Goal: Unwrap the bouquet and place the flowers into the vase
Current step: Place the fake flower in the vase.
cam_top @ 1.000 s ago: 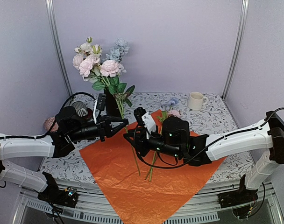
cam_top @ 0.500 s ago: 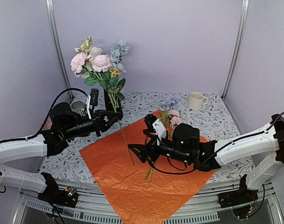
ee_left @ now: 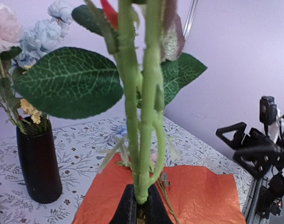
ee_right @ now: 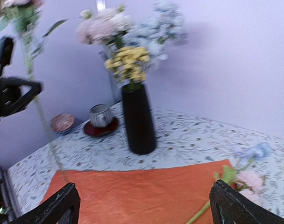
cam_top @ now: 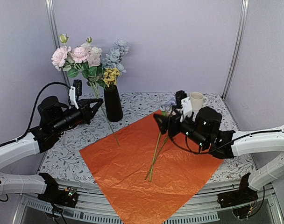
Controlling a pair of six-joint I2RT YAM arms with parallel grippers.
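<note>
Flowers (cam_top: 71, 54) higher in left pincer (cam_top: 98, 103)

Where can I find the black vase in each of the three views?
Top external: black vase left of centre.
Left wrist: black vase at lower left.
Right wrist: black vase near the centre.
Shared landmark: the orange paper lying beside it in every view.

The orange sheet (cam_top: 132, 177) is thin, crinkly paper (a bit shiny). The black vase (cam_top: 113, 105) is smooth and matt. The green stems (ee_left: 150, 93) look plastic.
</note>
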